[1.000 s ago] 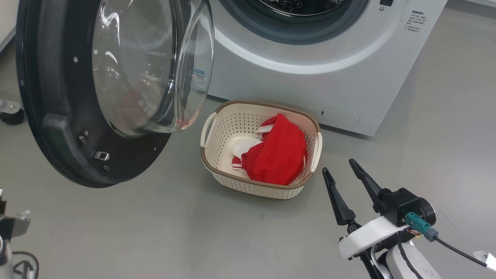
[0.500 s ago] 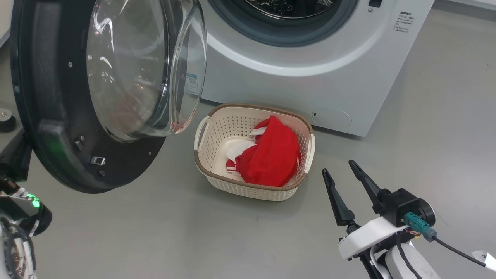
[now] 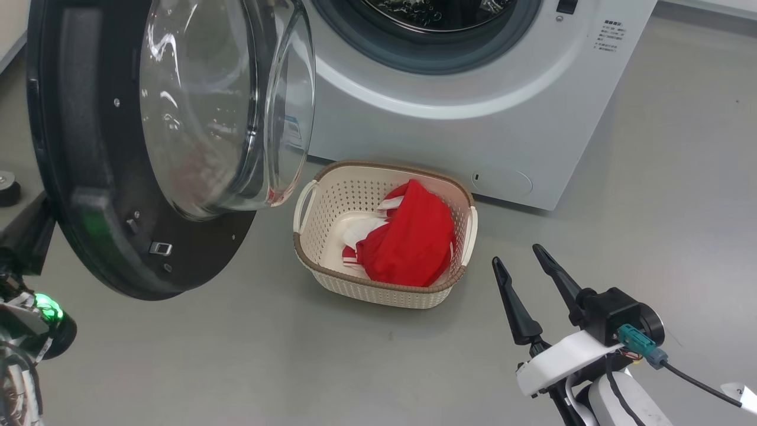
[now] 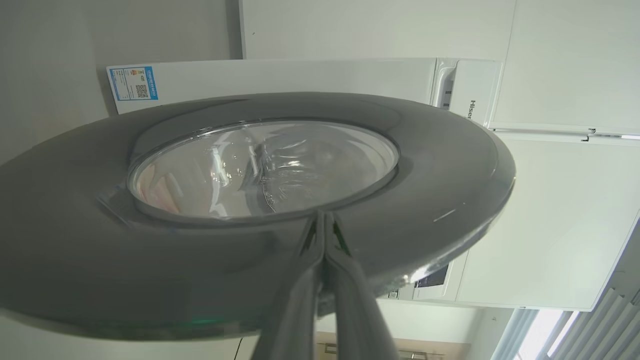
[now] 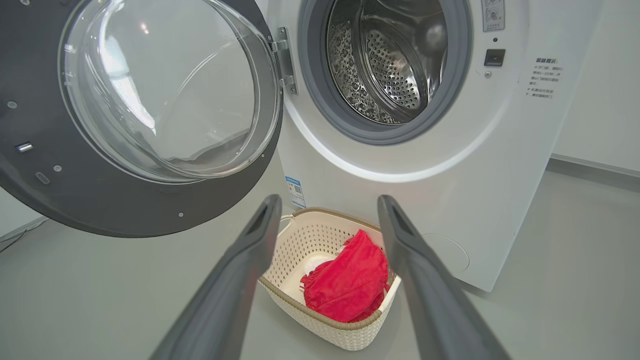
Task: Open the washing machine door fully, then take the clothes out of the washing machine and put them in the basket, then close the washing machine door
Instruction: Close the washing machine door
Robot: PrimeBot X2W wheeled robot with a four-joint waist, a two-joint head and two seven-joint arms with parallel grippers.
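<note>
The washing machine (image 3: 461, 112) stands at the back, and its steel drum (image 5: 395, 65) looks bare. The washing machine door (image 3: 71, 177) hangs open on the left, its glass bowl bulging toward the basket. My left gripper (image 4: 324, 216) is shut, with its tips against the door's dark outer ring (image 4: 425, 200) just below the glass. The left wrist (image 3: 41, 313) glows green behind the door's lower edge. The basket (image 3: 313, 236) sits on the floor before the machine, and the red clothes (image 3: 408, 242) are heaped in its right half. My right gripper (image 3: 517, 254) is open with nothing in it, hovering right of the basket.
Grey floor (image 3: 236, 355) spreads in front of and to the right of the basket. A small black wheel (image 3: 7, 188) sits at the far left behind the door. A blue label (image 5: 296, 189) marks the machine's lower front, and white panels (image 4: 550, 220) stand beyond the door.
The head camera has shifted. My left arm has come up into the lower left, behind the door's edge. The door's edge sits slightly further right against the basket. The right gripper has not moved.
</note>
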